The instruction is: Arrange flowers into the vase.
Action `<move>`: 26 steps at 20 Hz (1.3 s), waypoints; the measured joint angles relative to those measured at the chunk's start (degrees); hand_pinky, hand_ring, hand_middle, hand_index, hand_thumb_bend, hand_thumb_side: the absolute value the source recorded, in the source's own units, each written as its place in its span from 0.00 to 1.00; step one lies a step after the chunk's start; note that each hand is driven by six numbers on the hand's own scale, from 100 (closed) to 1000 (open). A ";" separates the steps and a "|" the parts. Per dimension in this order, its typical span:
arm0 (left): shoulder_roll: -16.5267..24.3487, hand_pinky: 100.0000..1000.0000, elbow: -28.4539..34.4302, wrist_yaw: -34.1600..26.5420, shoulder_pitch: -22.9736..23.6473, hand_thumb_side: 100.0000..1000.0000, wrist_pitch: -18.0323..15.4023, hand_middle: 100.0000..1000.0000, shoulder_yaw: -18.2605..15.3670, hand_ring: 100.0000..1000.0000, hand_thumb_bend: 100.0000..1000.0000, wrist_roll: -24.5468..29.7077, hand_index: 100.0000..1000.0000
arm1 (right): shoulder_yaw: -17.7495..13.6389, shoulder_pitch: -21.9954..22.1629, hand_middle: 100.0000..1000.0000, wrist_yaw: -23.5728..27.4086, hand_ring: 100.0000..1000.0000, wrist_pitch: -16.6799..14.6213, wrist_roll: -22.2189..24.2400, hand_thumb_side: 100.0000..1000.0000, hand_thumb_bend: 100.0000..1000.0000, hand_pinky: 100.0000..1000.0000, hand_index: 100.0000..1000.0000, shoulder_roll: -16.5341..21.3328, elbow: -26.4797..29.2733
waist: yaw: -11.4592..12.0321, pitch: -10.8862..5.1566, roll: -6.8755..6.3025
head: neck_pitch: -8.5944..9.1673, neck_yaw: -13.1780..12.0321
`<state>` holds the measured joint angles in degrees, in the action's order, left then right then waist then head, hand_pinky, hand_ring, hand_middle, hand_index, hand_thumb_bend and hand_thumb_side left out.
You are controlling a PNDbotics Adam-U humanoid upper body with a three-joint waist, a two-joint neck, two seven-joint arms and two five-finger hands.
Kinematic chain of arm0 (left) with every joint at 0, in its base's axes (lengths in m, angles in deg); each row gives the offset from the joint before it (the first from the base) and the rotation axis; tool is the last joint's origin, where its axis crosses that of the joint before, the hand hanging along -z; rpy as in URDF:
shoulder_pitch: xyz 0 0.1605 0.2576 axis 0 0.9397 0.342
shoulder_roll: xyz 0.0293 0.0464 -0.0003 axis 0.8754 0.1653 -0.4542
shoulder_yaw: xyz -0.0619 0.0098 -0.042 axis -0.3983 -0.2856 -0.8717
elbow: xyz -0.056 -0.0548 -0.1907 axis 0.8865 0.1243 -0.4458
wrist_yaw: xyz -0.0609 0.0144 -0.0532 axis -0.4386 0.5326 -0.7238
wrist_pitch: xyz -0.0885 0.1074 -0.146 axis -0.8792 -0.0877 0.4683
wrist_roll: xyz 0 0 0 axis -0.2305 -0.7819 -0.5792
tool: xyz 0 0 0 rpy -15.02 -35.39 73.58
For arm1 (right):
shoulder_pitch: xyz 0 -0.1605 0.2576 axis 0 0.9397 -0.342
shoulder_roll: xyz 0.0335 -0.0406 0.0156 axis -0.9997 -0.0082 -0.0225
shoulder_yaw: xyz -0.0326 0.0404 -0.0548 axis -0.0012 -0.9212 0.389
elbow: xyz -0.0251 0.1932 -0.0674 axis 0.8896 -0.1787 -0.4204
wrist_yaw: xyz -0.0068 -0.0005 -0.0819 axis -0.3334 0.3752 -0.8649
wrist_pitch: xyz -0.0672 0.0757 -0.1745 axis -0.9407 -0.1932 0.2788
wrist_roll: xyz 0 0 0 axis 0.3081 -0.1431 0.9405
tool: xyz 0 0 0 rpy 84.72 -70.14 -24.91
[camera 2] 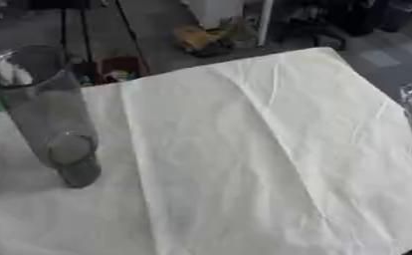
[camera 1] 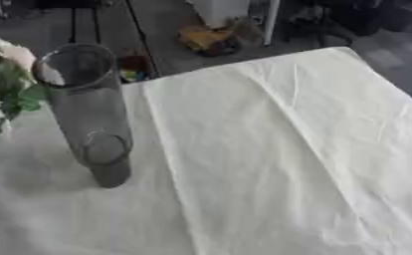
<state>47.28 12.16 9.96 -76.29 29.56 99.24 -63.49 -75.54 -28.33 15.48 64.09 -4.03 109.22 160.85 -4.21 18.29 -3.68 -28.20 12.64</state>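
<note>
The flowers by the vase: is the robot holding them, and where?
Cannot be told. The flowers show at the left edge beside the vase, but no hand is in view.

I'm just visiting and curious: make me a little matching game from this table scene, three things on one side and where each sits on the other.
Things:
1. glass vase
2. flowers
3. cream cloth

Places:
A. spread over the table's middle and right
B. at the left edge, beside the vase
C. standing empty on the left part of the table

Pairs: 1-C, 2-B, 3-A
</note>
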 measured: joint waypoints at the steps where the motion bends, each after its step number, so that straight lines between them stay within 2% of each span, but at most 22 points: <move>1: 0.08 0.00 0.90 -1.32 -0.15 0.43 0.25 0.00 -0.12 0.00 0.09 -0.57 0.00 | 0.00 0.01 0.84 0.00 0.88 0.00 0.00 1.00 0.00 0.75 0.90 0.00 0.00 | 0.02 -0.13 0.01 | -0.04 -0.14; 8: 2.09 0.00 6.37 -6.92 -1.17 0.42 2.85 0.00 -1.23 0.00 0.07 -3.59 0.00 | 0.00 0.48 0.84 0.01 0.88 0.08 0.07 1.00 0.00 0.75 0.90 -0.01 0.00 | 0.55 -0.71 0.02 | -0.50 -0.21; 9: 2.31 0.00 7.07 -7.56 -1.35 0.50 3.19 0.00 -1.55 0.00 0.05 -4.16 0.00 | 0.00 0.49 0.84 0.01 0.88 0.10 0.09 1.00 0.00 0.75 0.90 -0.01 0.00 | 0.66 -0.81 0.02 | -0.52 -0.20; 10: 2.58 0.00 7.78 -8.34 -1.60 0.43 3.47 0.00 -1.97 0.00 0.07 -4.81 0.00 | 0.00 0.49 0.84 0.01 0.88 0.10 0.09 1.00 0.00 0.75 0.90 -0.01 0.00 | 0.71 -0.89 0.03 | -0.55 -0.20; 11: 2.76 0.00 8.46 -9.23 -1.87 0.44 3.70 0.00 -2.46 0.00 0.07 -5.57 0.00 | 0.00 0.50 0.84 0.03 0.88 0.11 0.09 1.00 0.00 0.75 0.90 -0.01 0.00 | 0.72 -1.00 0.04 | -0.62 -0.19; 12: 2.94 0.00 9.11 -10.28 -2.26 0.51 3.85 0.00 -2.93 0.00 0.07 -6.43 0.00 | 0.00 0.50 0.84 0.04 0.88 0.11 0.09 1.00 0.00 0.75 0.90 -0.01 0.00 | 0.72 -1.12 0.04 | -0.75 -0.18; 13: 3.12 0.00 9.74 -11.43 -2.66 0.44 3.93 0.00 -3.37 0.00 0.07 -7.35 0.00 | -0.01 0.51 0.84 0.07 0.88 0.11 0.09 1.00 0.00 0.75 0.90 -0.01 0.00 | 0.72 -1.23 0.04 | -0.86 -0.16; 22: 4.62 0.00 15.42 -22.08 -7.63 0.46 2.71 0.00 -6.14 0.00 0.09 -17.71 0.00 | 0.00 0.50 0.84 0.19 0.88 0.11 0.10 1.00 0.00 0.75 0.90 -0.01 0.00 | -0.01 -2.00 -0.10 | -0.94 0.06; 23: 4.67 0.00 15.78 -22.94 -8.30 0.50 2.44 0.00 -6.38 0.00 0.13 -18.82 0.00 | 0.00 0.49 0.84 0.20 0.88 0.11 0.10 1.00 0.00 0.75 0.90 -0.01 0.00 | -0.14 -2.10 -0.12 | -0.94 0.07; 24: 4.90 0.00 15.99 -23.67 -9.03 0.46 2.16 0.00 -6.50 0.00 0.09 -19.80 0.00 | 0.00 0.49 0.84 0.21 0.88 0.11 0.10 1.00 0.00 0.75 0.90 -0.01 0.00 | -0.30 -2.16 -0.13 | -0.93 0.07; 25: 5.14 0.00 16.18 -24.37 -9.77 0.49 1.88 0.00 -6.63 0.00 0.14 -20.65 0.00 | 0.01 0.49 0.84 0.22 0.88 0.12 0.11 1.00 0.00 0.75 0.90 -0.01 0.00 | -0.45 -2.17 -0.18 | -0.93 0.07; 26: 5.27 0.00 16.29 -25.03 -10.43 0.46 1.61 0.00 -6.74 0.00 0.10 -21.40 0.00 | 0.02 0.47 0.84 0.24 0.88 0.12 0.14 1.00 0.00 0.75 0.90 -0.01 0.00 | -0.57 -2.23 -0.30 | -0.93 0.07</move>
<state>52.54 28.46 -15.06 -86.72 31.17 92.50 -84.89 -75.52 -27.86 15.72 64.21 -3.90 109.21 160.85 -4.78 16.06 -3.98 -29.13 12.71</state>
